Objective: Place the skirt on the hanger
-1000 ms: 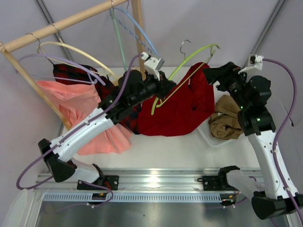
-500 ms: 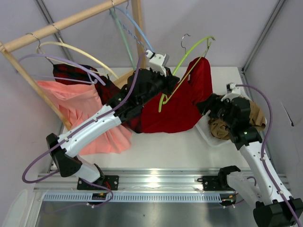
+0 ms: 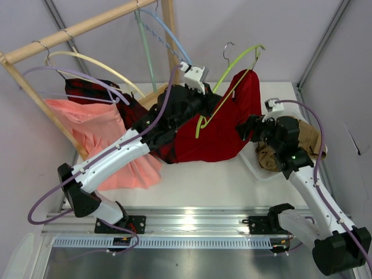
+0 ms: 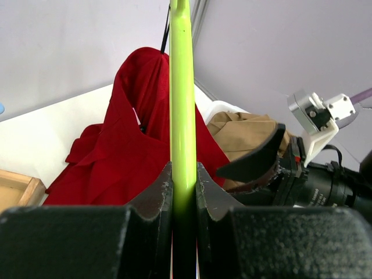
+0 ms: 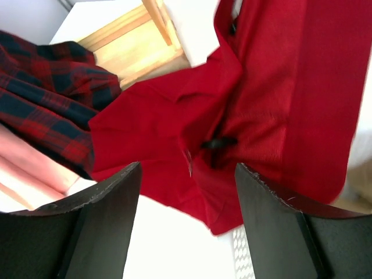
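Lime-green plastic is what your left gripper [image 4: 184, 185] is clamped on: both fingers [image 4: 156, 197] press against the bar of the hanger [image 3: 232, 68], which is held tilted above the table [image 3: 203, 181], its silver hook up and touching no rail.

The skirt [image 3: 224, 131] is deep red. One corner of it is caught high on the hanger's upper right end, and the rest drapes down behind the left arm, with the lower edge lying on the table. The right wrist view shows a small black clip [image 5: 218, 142] among its folds. You cannot tell from these views whether the clip belongs to the hanger.

Your right gripper [image 5: 187, 168] is spread wide with nothing between its fingers. It sits just beside the skirt's right edge, pointing at the cloth.

At the right edge of the table, a pale translucent bin [image 3: 254, 167] holds a crumpled tan garment [image 3: 290, 148], which lies partly under the right arm.

On the left, a wooden rack [image 3: 75, 29] carries a cream hanger [image 3: 99, 63] and a light-blue hanger [image 3: 170, 36]. A red-and-black plaid skirt [image 3: 87, 90] and a salmon-pink skirt [image 3: 99, 131] hang under the cream hanger.
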`<state>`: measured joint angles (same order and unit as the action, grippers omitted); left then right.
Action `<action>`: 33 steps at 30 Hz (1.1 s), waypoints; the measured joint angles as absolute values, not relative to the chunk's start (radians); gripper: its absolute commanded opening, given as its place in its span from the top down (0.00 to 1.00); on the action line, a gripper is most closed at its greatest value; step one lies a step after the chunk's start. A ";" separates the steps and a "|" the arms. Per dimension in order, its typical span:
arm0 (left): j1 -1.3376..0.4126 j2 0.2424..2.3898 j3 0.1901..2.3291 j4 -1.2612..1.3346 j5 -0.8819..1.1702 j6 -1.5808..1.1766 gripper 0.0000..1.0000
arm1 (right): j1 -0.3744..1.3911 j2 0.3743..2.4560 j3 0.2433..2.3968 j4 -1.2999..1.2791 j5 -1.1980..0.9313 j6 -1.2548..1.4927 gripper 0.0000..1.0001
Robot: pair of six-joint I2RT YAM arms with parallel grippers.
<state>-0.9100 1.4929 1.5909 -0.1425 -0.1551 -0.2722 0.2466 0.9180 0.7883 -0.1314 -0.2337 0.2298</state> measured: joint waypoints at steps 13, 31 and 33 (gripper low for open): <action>-0.911 1.493 1.590 -0.154 -0.160 -0.269 1.00 | 0.277 1.144 0.823 -0.055 -0.262 0.046 0.87; -0.852 1.521 1.594 -0.181 -0.224 -0.457 1.00 | 0.636 0.860 0.661 0.032 -0.249 0.032 1.00; -0.857 1.521 1.576 -0.163 -0.215 -0.482 1.00 | 0.668 0.858 0.629 0.031 -0.241 0.035 1.00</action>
<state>-0.8566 1.5208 1.5764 -0.1631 -0.2153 -0.4824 0.6682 0.8577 0.6292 0.0311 -0.2405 0.0353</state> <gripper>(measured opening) 0.177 0.097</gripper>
